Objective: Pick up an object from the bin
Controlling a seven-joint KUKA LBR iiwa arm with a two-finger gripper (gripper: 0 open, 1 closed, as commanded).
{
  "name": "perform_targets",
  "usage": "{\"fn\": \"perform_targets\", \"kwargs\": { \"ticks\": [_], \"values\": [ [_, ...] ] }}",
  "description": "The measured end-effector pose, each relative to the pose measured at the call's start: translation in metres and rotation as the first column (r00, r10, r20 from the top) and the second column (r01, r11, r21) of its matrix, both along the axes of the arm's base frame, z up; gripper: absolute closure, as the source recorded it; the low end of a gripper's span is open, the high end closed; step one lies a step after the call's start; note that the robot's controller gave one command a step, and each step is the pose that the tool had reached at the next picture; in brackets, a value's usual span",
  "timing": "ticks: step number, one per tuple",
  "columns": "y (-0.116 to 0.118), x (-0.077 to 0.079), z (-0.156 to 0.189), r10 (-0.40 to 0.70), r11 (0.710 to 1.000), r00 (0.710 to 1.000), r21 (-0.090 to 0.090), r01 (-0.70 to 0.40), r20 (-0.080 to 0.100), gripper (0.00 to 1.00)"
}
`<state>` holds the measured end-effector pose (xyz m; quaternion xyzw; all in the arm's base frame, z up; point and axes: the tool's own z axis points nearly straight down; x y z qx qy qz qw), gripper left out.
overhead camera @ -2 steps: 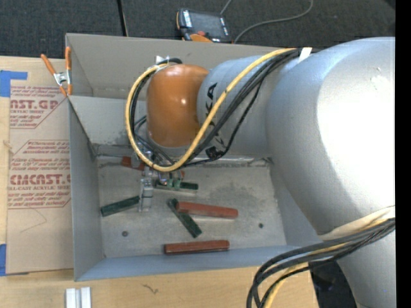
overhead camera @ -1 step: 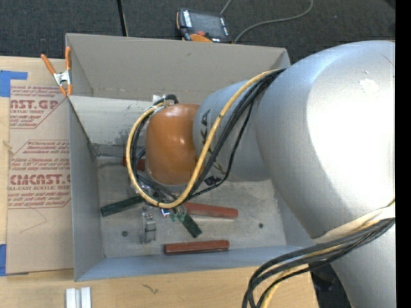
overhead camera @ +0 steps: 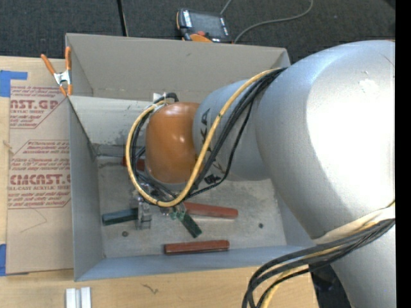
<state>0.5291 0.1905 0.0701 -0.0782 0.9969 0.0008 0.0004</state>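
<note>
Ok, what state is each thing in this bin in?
green strip: lying flat on the floor.
gripper: low in the bin, at that strip's right end.
green block: lying flat, aslant.
upper brown bar: lying flat, mid-floor.
lower brown bar: lying flat along the front wall.

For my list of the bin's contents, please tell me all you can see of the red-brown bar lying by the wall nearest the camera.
The red-brown bar is long, slim and straight, with squared ends and one even colour. It looks like plastic or painted wood. It lies flat on the bin's floor, almost parallel to that wall and close to it. Nothing seems to touch it.
</note>
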Motion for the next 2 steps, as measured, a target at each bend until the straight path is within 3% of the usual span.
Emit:
{"fn": "perform_targets", "kwargs": {
  "ticks": [1,2],
  "values": [
    [-0.026,0.0,0.108,0.065,0.998,0.998,0.0,-0.065,0.008,1.0],
    [0.011,0.036,0.162,0.284,0.959,0.959,0.0,-0.284,0.007,1.0]
  ]
}}
